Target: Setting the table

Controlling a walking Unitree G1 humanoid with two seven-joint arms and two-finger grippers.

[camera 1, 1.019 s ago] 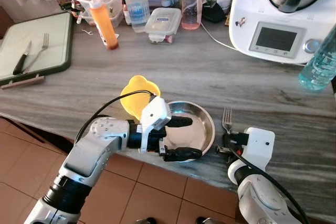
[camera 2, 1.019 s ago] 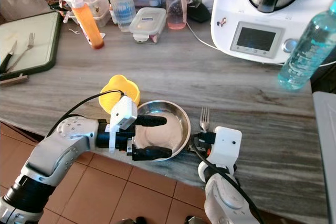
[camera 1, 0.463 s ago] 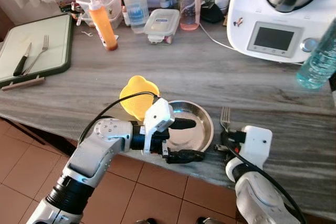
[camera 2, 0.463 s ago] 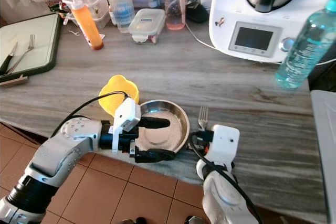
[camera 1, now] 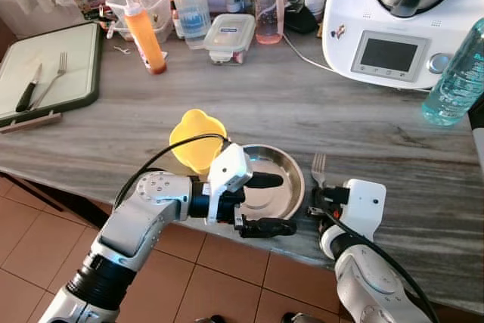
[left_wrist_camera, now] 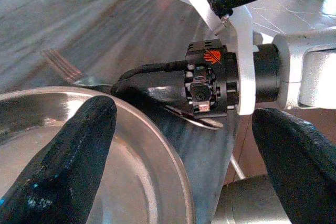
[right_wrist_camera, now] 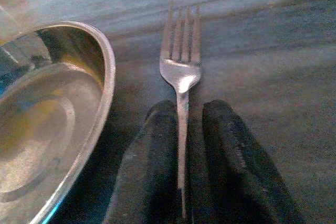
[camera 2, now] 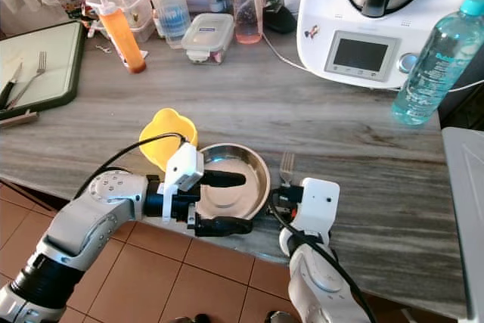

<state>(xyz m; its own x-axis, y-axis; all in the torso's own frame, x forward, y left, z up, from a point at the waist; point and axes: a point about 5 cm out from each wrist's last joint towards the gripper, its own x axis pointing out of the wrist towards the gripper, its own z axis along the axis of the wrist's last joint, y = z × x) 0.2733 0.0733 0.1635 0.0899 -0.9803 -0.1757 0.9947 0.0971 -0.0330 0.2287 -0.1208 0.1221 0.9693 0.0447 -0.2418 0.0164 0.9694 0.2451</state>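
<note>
With the left gripper (camera 1: 261, 203) spread, one of its fingers over the bowl (camera 1: 281, 174) and one off its near rim, the right gripper (right_wrist_camera: 181, 156) pinches the fork (right_wrist_camera: 181, 77), which would probably only slide a little on the desk (camera 1: 302, 104) if nudged.

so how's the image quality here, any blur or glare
Eye views are sharp and evenly lit, with soft glare on the bowl. Left wrist view: the left gripper's fingers are big and blurred up close, the right gripper beyond is crisper. Right wrist view is dim and bluish, but the fork is sharp between the dark fingers.
</note>
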